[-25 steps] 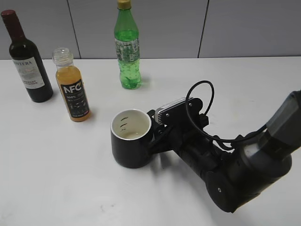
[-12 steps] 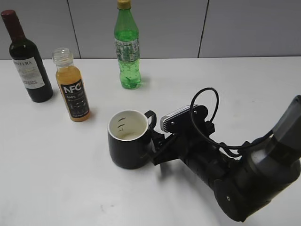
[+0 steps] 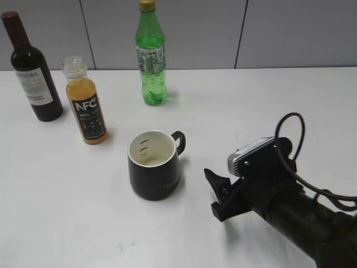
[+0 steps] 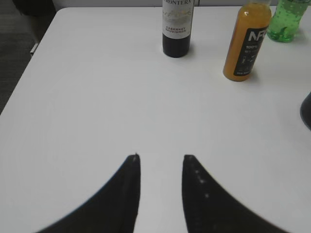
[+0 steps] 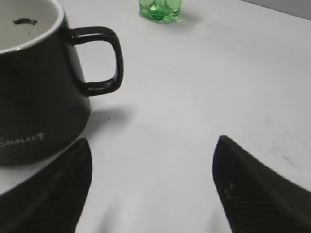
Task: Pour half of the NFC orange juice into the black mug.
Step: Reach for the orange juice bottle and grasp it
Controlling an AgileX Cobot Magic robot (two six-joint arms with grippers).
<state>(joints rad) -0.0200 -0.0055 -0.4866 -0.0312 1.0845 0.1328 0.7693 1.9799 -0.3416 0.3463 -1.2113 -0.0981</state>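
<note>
The NFC orange juice (image 3: 86, 109) stands uncapped at the left of the table, also seen far right in the left wrist view (image 4: 247, 41). The black mug (image 3: 153, 165) stands upright mid-table, white inside, its handle (image 5: 103, 59) pointing right. My right gripper (image 3: 212, 193) hangs open just right of the mug and apart from it; nothing lies between its fingers (image 5: 153, 142). The mug (image 5: 34, 97) fills the left of the right wrist view. My left gripper (image 4: 162, 157) is open over bare table, well short of the juice, and is out of the exterior view.
A dark wine bottle (image 3: 30, 70) stands left of the juice, and a tall green bottle (image 3: 151, 56) stands at the back centre. The white table (image 3: 279, 106) runs to a grey wall behind. The table's left edge (image 4: 29, 63) shows in the left wrist view.
My right gripper opened off the mug's handle and drew back to the right and toward the front. The mug stays upright. The bottles have not moved.
</note>
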